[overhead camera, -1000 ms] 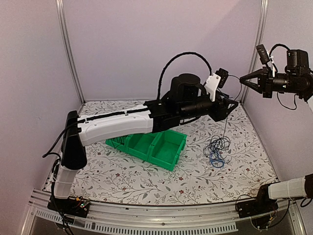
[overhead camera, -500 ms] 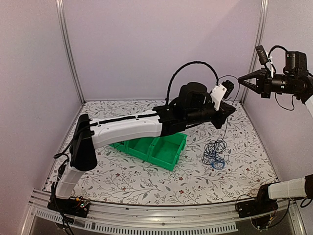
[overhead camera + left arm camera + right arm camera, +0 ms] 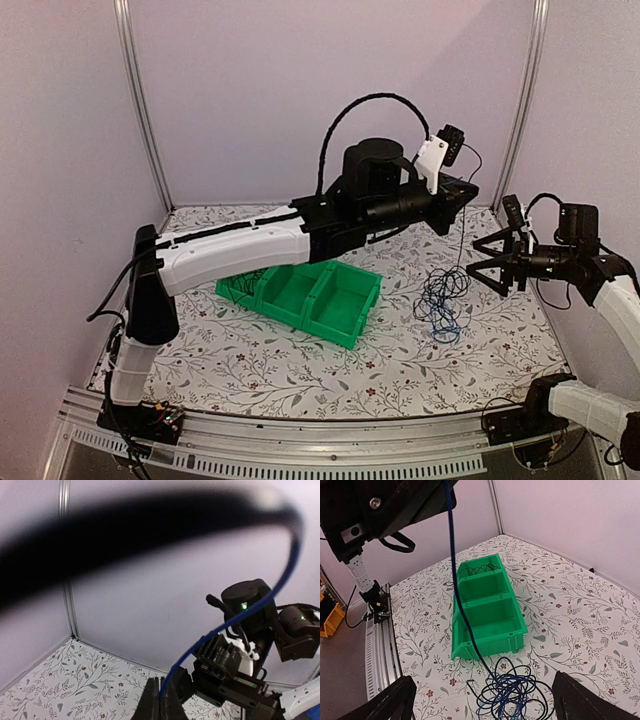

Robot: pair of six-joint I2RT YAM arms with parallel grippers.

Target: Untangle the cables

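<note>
The cables lie as a tangle of thin black and blue wires on the floral table, right of the green bin. My left gripper hangs above them, shut on a blue cable whose end sticks out past the closed fingers. That blue cable runs steeply up from the tangle to the left arm. My right gripper stands wide open just right of the pile, well above the table. In the right wrist view it has nothing between its fingers.
A green bin with divided compartments sits mid-table under the left arm; a thin black cable lies in its far compartment. Walls and metal posts close in the back and sides. A rail runs along the table's near edge.
My right gripper let go, opened wide and came down from high at the back right to beside the tangle. My left gripper shut on the blue cable and lifted slightly.
</note>
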